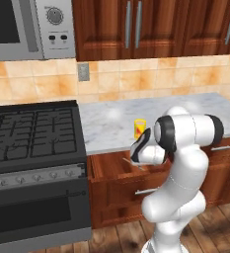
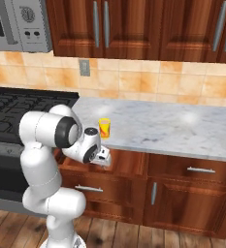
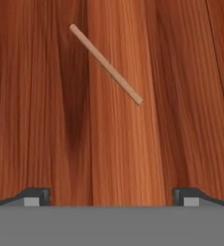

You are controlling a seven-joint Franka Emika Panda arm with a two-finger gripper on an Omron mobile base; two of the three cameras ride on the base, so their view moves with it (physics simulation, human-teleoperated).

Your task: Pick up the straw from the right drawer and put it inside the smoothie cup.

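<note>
Hovering above the open left drawer (image 1: 111,165), the gripper (image 3: 111,196) stands spread wide; the straw (image 3: 106,64) lies flat and diagonal on the wood, so closing off-axis would likely flick it aside.

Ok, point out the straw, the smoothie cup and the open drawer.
straw (image 3: 106,65), hand view, middle of its shaft.
smoothie cup (image 2: 104,128), right base view, its side.
drawer (image 1: 106,165), left base view, bare floor inside.
</note>
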